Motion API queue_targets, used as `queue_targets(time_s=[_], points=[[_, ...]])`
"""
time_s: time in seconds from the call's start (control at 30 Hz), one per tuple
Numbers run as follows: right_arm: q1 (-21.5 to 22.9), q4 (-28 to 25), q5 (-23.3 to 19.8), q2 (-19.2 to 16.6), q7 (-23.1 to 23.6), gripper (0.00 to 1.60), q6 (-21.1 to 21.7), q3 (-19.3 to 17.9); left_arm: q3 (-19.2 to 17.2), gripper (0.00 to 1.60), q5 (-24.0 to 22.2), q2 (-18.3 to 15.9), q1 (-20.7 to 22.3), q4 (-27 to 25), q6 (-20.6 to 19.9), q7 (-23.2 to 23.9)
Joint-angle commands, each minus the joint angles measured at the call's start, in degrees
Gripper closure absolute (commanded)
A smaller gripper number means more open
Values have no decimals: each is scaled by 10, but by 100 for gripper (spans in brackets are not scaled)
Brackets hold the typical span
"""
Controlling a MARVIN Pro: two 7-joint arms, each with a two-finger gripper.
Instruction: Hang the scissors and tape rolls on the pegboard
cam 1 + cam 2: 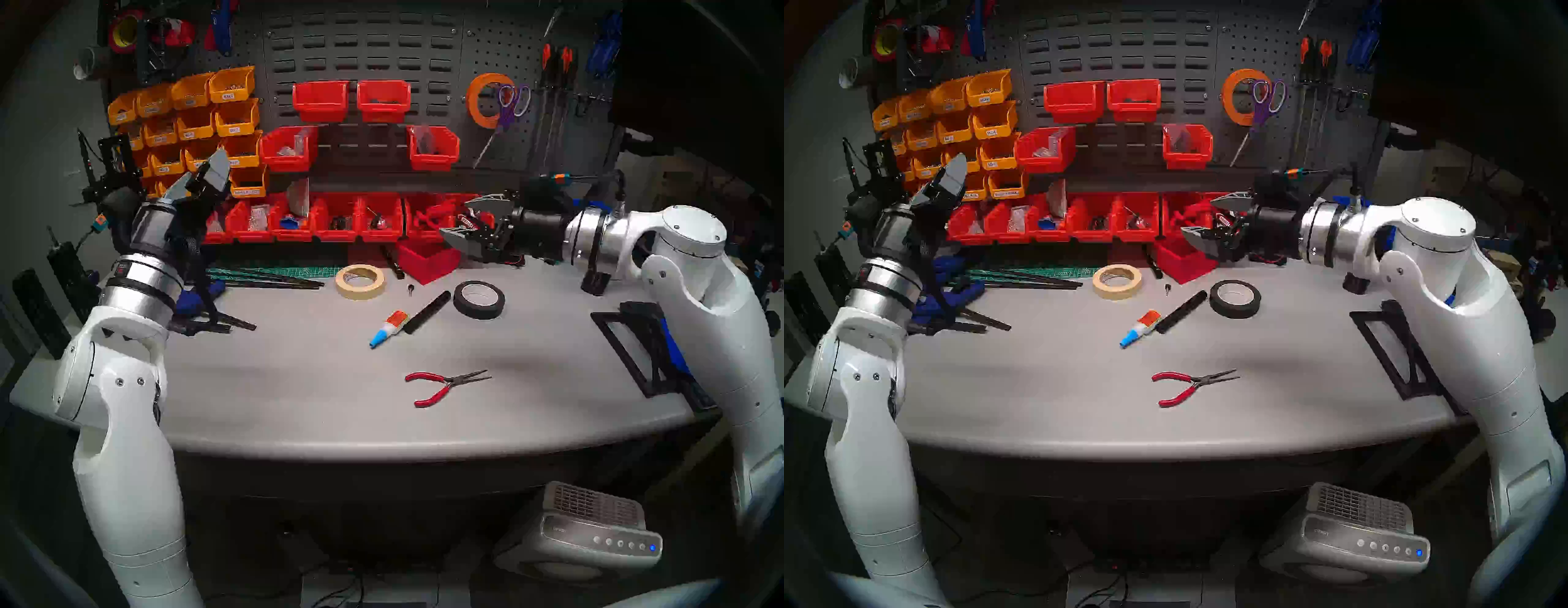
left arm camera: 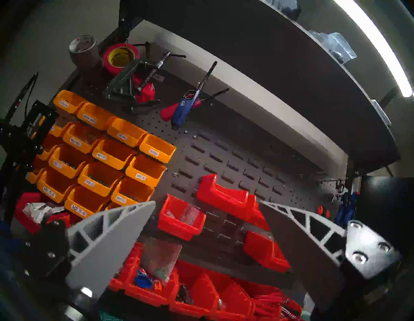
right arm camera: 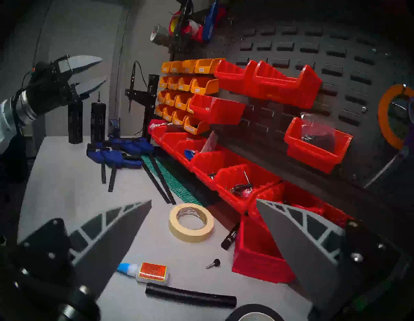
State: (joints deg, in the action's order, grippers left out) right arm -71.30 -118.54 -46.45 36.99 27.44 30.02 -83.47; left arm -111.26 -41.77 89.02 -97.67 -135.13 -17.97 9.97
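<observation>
Both grippers released, nothing held. Right gripper point(image 1: 460, 220) fingers spread, level, in front of the red bins. Left gripper point(image 1: 199, 178) fingers spread, tilted up toward the yellow bins. Up and beyond the right fingers: 1 orange tape roll point(image 1: 483, 99) and 1 pair of scissors point(image 1: 507, 108) hang side by side, touching, on the pegboard point(image 1: 526, 140). Below, between both sets of fingers: 1 cream tape roll point(image 1: 360, 282) flat on the counter point(image 1: 297, 382), plus 1 black tape roll point(image 1: 479, 299), 1 pliers point(image 1: 441, 384).
</observation>
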Motion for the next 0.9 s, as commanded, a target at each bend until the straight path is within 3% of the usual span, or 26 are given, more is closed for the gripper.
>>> queue_targets(time_s=[0.0,0.17,0.4,0.6,0.87], points=[[-75,-57,-13,25,-76,0,1,-65,-6,0,-11,-4,9,-19,3,11],[-109,-84,-12,50,-117,0,8,-94,1,0,-14,-11,-4,6,6,36],[-164,-128,-10,82,-184,0,9,-127,11,0,15,-13,-52,43,64,92],[-191,-154,-10,100,-231,0,9,-137,9,0,30,0,-93,50,118,131],[-198,-163,-9,105,-249,0,8,-136,7,0,41,9,-104,54,158,148]])
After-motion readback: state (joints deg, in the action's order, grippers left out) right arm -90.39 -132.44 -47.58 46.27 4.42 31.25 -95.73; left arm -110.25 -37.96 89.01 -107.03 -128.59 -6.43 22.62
